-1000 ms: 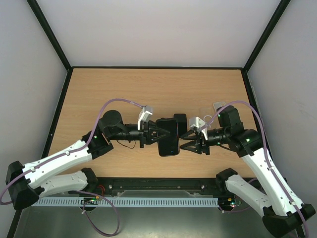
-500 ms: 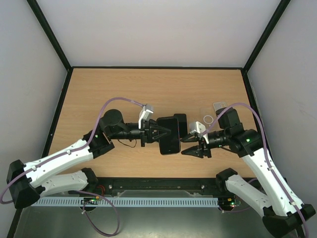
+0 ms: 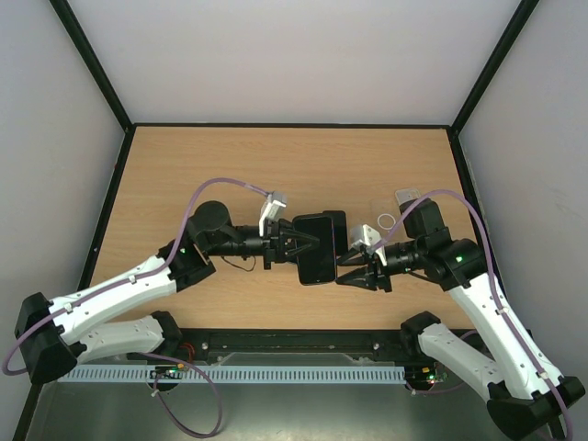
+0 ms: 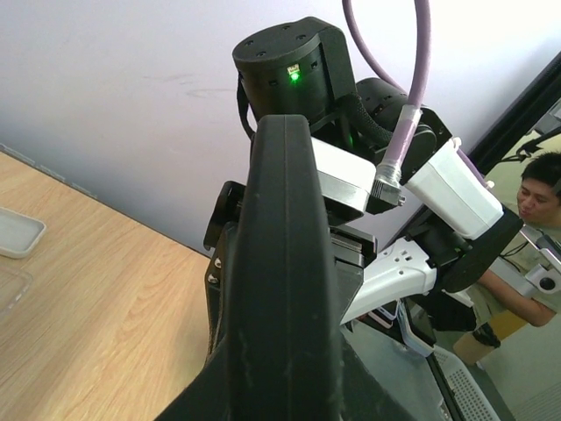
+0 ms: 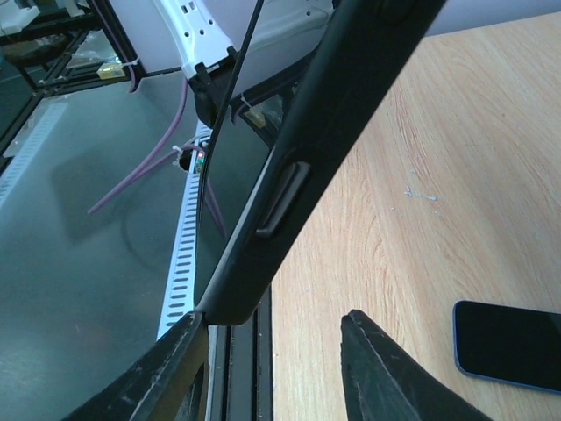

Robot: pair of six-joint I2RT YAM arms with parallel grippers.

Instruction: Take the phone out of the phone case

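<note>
The phone in its matte black phone case (image 3: 314,250) is held edge-up above the table by my left gripper (image 3: 312,243), which is shut on its left long edge. In the left wrist view the case's rounded edge (image 4: 282,263) fills the middle, between the jaws of the left gripper (image 4: 280,386). My right gripper (image 3: 349,269) is open just right of the case's near corner. In the right wrist view the case edge with its side button (image 5: 285,197) runs diagonally, and its lower corner sits by the left finger (image 5: 180,360) of the right gripper (image 5: 280,346). I cannot tell if they touch.
A second phone, glossy with a blue rim (image 5: 508,346), lies flat on the wooden table (image 3: 184,184); from above it shows behind the held one (image 3: 337,223). A clear tray (image 3: 393,204) and a white ring (image 3: 386,220) lie at the right. A black frame edges the table.
My left gripper has carried the cased phone slightly to the right. My right gripper has shifted a little toward the near edge and stays open beside the case's near corner.
</note>
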